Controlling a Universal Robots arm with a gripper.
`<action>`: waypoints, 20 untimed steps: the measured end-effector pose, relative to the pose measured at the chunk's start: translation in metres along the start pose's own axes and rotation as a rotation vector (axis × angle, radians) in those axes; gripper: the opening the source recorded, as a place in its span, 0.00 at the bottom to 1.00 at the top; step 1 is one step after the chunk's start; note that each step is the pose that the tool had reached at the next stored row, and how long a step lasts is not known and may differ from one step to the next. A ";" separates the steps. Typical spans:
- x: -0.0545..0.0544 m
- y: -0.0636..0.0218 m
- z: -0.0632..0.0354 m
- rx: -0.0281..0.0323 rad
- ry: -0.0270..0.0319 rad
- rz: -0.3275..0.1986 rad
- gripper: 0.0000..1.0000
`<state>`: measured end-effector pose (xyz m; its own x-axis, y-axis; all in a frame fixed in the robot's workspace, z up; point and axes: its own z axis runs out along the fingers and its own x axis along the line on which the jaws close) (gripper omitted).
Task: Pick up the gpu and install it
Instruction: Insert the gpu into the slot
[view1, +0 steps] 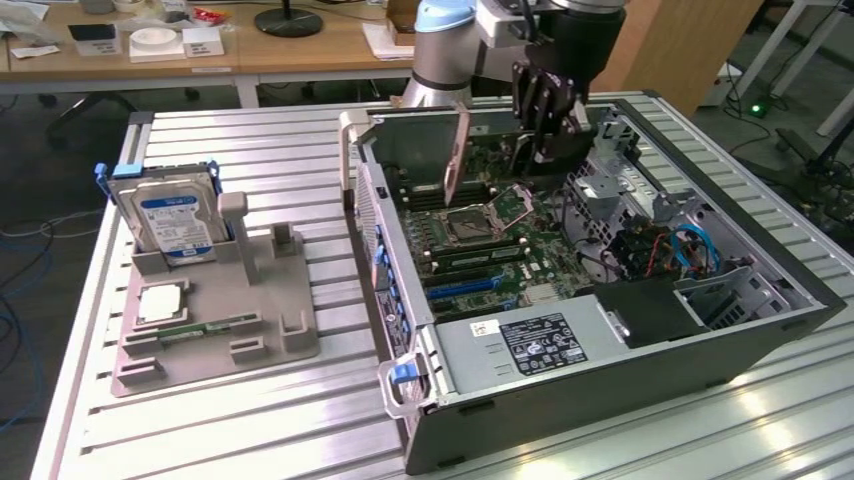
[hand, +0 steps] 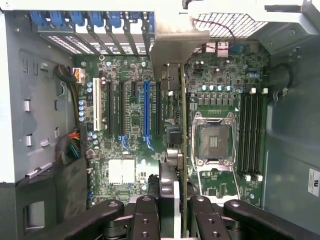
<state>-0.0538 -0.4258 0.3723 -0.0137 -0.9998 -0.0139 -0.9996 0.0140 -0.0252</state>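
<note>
Since the hand (hand: 180, 202) is clamped shut on the gpu (hand: 183, 125), held edge-on over the motherboard (hand: 220, 70) inside the open case (view1: 747, 345) (seemingly nearer the CPU socket (hand: 215, 137) than the blue slot (hand: 146, 110)), a misaligned descent could jam its edge against board parts

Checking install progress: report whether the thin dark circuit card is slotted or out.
Out, seemingly: the gripper holds the thin dark circuit card on edge beside the square metal CPU socket.
</note>
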 end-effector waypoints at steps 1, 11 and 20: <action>0.000 0.0000 0.0007 0.0000 0.0000 0.000 0.28; 0.000 0.0003 0.0142 0.0001 -0.0002 0.000 0.28; 0.000 0.0004 0.0165 0.0001 0.0000 0.000 0.28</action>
<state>-0.0537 -0.4258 0.3558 -0.0138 -0.9998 -0.0140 -0.9996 0.0142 -0.0253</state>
